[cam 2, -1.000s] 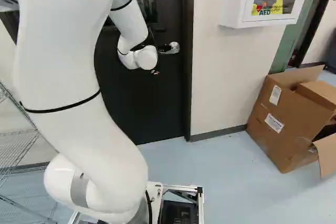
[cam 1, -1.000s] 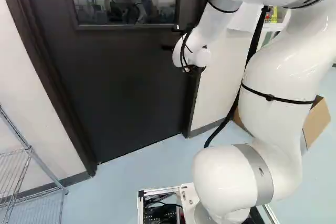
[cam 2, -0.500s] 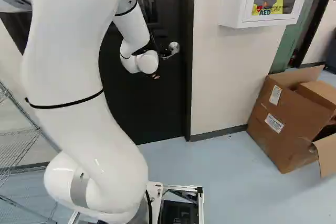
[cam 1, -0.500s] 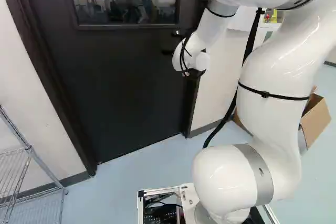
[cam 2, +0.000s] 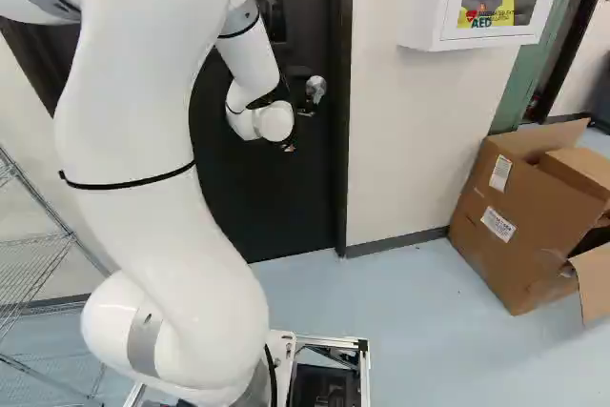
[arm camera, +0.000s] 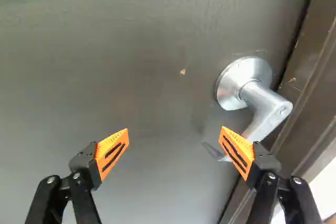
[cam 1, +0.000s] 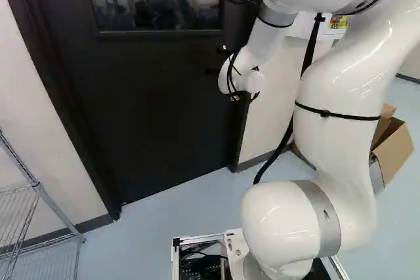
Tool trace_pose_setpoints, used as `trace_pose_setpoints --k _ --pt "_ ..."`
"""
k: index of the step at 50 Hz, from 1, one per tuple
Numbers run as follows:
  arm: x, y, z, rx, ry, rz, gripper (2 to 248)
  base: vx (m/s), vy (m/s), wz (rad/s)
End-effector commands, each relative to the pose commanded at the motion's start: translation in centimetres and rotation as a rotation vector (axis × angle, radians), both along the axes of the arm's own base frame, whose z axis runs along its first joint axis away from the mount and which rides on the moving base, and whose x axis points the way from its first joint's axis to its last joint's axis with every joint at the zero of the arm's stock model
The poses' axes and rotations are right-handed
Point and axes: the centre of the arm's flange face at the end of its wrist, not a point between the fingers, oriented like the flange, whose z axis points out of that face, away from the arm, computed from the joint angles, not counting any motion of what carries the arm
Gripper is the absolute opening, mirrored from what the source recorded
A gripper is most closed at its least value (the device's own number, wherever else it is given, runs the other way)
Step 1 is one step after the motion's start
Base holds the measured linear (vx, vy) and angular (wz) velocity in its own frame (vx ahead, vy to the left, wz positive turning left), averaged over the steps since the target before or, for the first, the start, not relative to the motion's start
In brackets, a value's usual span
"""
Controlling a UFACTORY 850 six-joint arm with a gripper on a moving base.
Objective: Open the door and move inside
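Observation:
In the right base view my gripper (cam 2: 289, 147) is just below and beside the silver door handle (cam 2: 315, 91), mostly hidden by the wrist. The dark door (cam 1: 157, 103) stands closed in its frame in the left base view. Seen from the wrist, the gripper (arm camera: 175, 129) is wide open, nothing held, facing the door surface. The handle's round plate (arm camera: 229, 88) lies ahead, and its lever (arm camera: 258, 124) slants down behind one orange-padded finger. The lever's tip shows just inside that finger; whether they touch I cannot tell.
A dark frame (cam 2: 341, 169) and pale wall (cam 2: 400, 140) adjoin the handle side. Right of them are a white wall cabinet (cam 2: 429, 30) and an open cardboard box (cam 2: 505, 235). A wire rack (cam 1: 39, 191) stands left.
The handle's lever has swung from nearly level to a steep downward slant. My wrist has moved slightly down and to the right with it. The base and door have stayed put.

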Motion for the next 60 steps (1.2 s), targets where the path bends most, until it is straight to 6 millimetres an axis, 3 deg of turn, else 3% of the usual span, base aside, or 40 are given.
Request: trace_pose_setpoints --k 20,44,60 --pt "0.2 -1.2 -2.0 0.003 0.038 -0.022 247 0.0 0.0 -0.002" --pt "0.2 -1.2 -2.2 0.003 0.041 -0.023 247 0.0 0.0 0.0" --pt "1.6 -1.2 -2.3 -0.004 0.035 -0.01 247 0.0 0.0 0.0"
